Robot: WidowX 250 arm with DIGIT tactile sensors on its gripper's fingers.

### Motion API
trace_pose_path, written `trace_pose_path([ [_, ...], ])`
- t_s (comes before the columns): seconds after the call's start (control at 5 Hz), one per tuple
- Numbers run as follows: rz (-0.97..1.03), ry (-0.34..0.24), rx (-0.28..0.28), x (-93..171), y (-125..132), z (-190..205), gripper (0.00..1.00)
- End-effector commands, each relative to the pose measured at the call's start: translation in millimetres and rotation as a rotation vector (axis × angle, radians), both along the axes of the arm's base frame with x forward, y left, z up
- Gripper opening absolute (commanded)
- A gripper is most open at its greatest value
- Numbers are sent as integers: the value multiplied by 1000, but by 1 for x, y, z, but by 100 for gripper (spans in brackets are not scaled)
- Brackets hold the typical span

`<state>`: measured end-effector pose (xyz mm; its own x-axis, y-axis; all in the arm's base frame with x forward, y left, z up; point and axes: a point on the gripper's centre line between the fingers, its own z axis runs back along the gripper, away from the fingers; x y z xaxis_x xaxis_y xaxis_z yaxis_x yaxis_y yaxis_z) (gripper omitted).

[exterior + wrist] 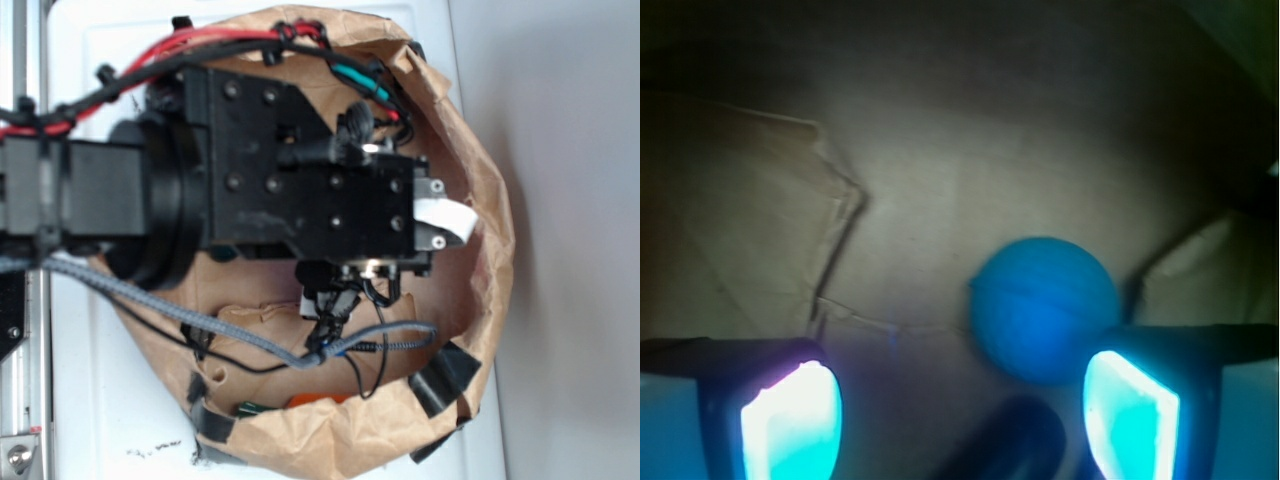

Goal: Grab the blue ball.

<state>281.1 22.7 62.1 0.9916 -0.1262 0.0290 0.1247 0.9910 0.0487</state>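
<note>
In the wrist view the blue ball (1045, 308) lies on the brown paper floor of the bag, just ahead of my right fingertip (1132, 415) and right of centre. My gripper (960, 420) is open, its two glowing pads wide apart with nothing clamped between them. A dark rounded object (1015, 445) sits low between the fingers, nearer the camera than the ball. In the exterior view the arm covers the ball; only the gripper (437, 216) with its white pad shows inside the bag.
A crumpled brown paper bag (480, 180) rings the work area, its walls close on all sides. Cables (300, 345) trail across the bag's lower part. A black tape piece (445, 375) and green and orange bits (300, 402) lie near the lower rim.
</note>
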Motion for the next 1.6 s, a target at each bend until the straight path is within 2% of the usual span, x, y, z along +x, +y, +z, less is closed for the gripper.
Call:
trace_pose_path([
  [0.0,18,-21,-35,26,39,15,100],
  [0.6,28,-35,76,33,27,-18,100],
  [0.8,37,-37,47,35,30,-16,0],
  [1.4,76,-29,20,38,35,-8,0],
])
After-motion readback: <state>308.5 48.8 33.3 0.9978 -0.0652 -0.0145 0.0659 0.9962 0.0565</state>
